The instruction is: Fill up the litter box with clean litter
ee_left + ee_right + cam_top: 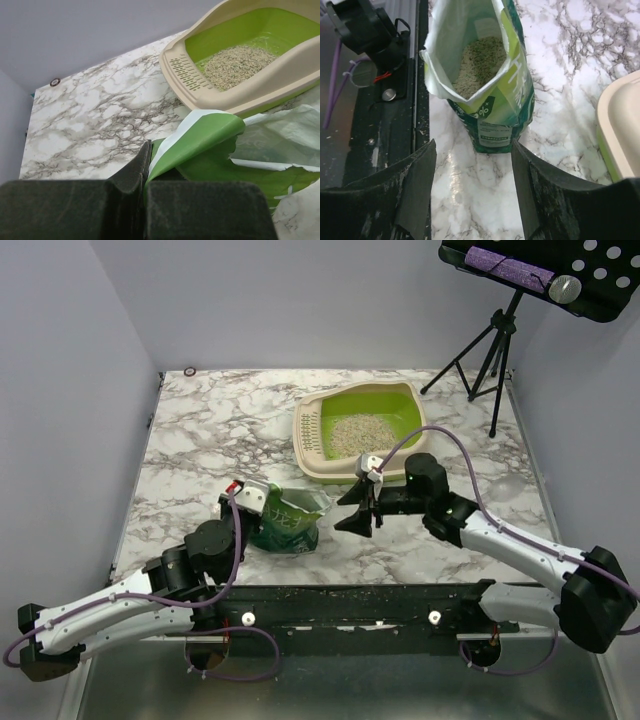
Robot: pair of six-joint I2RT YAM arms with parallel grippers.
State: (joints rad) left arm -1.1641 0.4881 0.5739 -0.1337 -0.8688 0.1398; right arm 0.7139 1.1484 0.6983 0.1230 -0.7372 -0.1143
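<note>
**Two-arm set-up for pouring from bag to tray.** The left pincer [145, 175] is gripping the torn upper edge of the green printed bag [495, 115], with its jaws pressed together on the plastic. The right pincer [472, 150] is hovering just to the right of the bag with its jaws standing apart, holding nothing. The bag is sitting near the front edge of the marble bench [200, 440], between the two arms. Its mouth is gaping upward and toward the right pincer, showing litter [480, 60] inside.

The step in hand is judged to be taking a second hold on the bag. To do it well, the right jaws should be closing on the bag's body or its free rim, not on the loose flap. That keeps the mouth open, stops the thin plastic from tearing further, and shares the weight between both arms before any tilting.

The litter box [335, 473] is lying beyond the bag, toward the right and far part of the bench, a short way behind the right pincer. Its long axis is running roughly across the bench from left to right, with the right end angling slightly away from the arms. The slotted end [308, 430] is pointing to the left. A shallow heap of granules [352, 432] is already lying in it, so the filling looks to be only partly done.
</note>
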